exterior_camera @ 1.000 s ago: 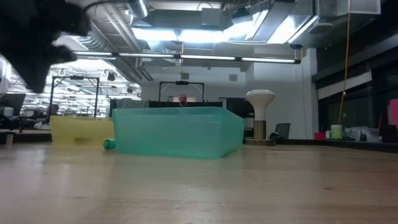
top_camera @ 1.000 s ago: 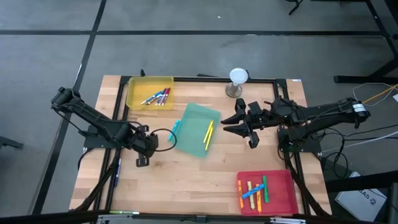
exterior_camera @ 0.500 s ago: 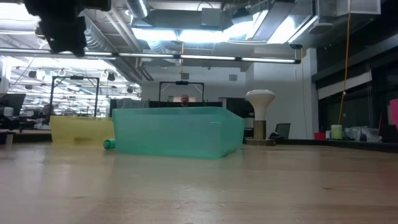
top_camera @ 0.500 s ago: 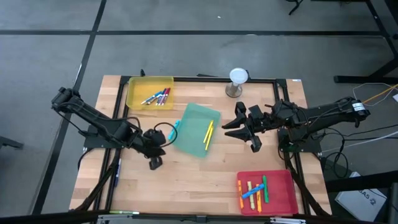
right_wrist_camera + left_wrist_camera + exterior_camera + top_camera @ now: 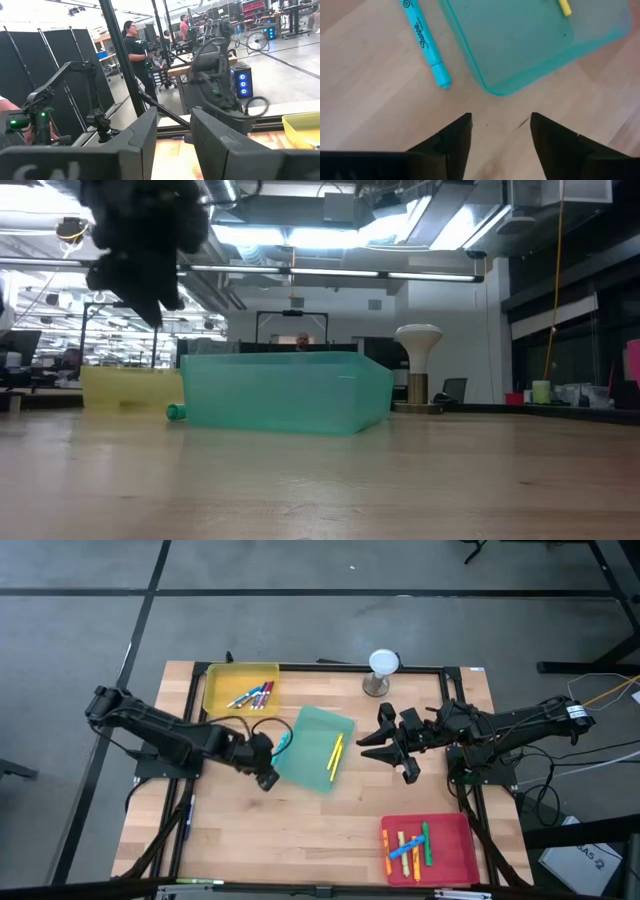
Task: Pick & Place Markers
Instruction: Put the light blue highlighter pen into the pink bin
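Note:
A teal marker (image 5: 426, 41) lies flat on the table beside the left edge of the green tray (image 5: 316, 748); it also shows in the high view (image 5: 281, 745). A yellow marker (image 5: 335, 756) lies in the green tray. Several markers lie in the yellow tray (image 5: 240, 688) and in the red tray (image 5: 430, 848). My left gripper (image 5: 497, 131) is open and empty, above the table near the green tray's near-left corner. My right gripper (image 5: 366, 743) is open and empty, held above the table to the right of the green tray.
A white lamp-like stand (image 5: 382, 670) is at the table's far edge. The wooden table (image 5: 300, 820) is bare between the green and red trays. People stand in the room beyond the table in the right wrist view.
My left gripper has moved toward the table's right edge and a little toward the far edge, up to the green tray's left side. My right gripper has kept almost still. The markers and trays have not moved.

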